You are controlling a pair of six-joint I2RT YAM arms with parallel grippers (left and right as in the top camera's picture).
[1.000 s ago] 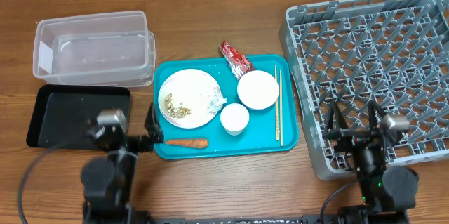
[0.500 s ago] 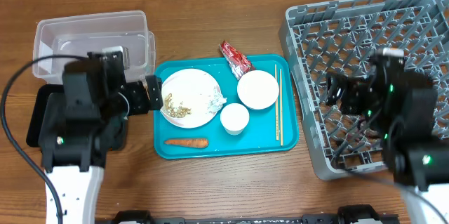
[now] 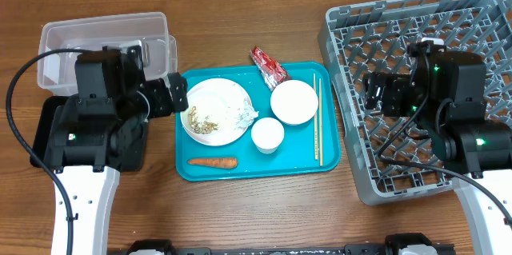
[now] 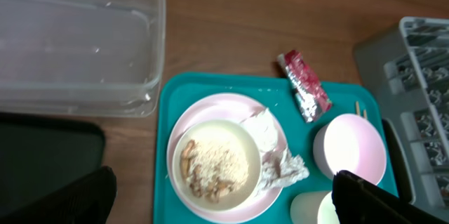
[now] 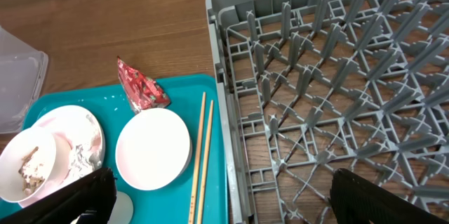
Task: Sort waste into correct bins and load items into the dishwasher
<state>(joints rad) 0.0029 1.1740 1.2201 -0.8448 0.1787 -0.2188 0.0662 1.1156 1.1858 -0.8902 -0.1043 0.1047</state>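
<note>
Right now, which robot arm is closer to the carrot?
Left. The left arm is beside the plate, near the carrot; the right arm is away over the rack.

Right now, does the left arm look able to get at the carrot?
Probably yes: the carrot lies alone on the teal tray, nothing over it, and the left gripper hangs open close by.

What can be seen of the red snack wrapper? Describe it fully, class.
The red snack wrapper is a crinkled, foil-like packet, red with pale print and a silvery end. It lies flat and diagonal across the far rim of the teal tray, partly on the wooden table, its near end close by the white bowl.
</note>
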